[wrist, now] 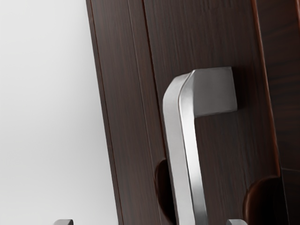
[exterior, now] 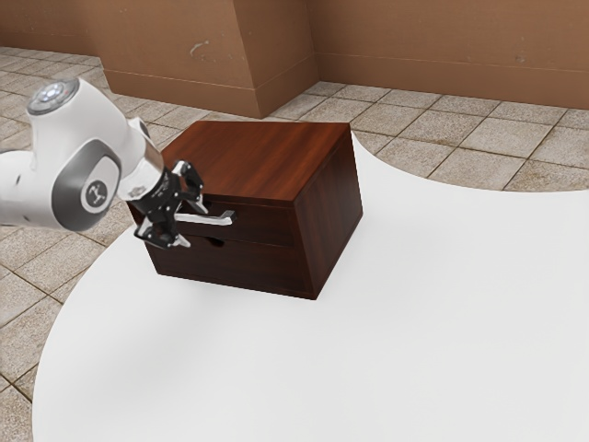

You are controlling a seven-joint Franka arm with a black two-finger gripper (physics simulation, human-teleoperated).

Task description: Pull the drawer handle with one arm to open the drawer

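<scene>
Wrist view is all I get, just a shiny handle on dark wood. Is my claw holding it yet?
Observer: Not yet. The claw is open, with one finger above the silver handle and one below.
Operator: What's the handle on?
Observer: The upper drawer of a small wooden cabinet.
Operator: Is the drawer open?
Observer: No, its front looks flush with the cabinet's side.

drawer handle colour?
Silver-grey metal handle, plain, no pattern, set on a dark brown wood drawer front. It shows best in the wrist view.
</scene>
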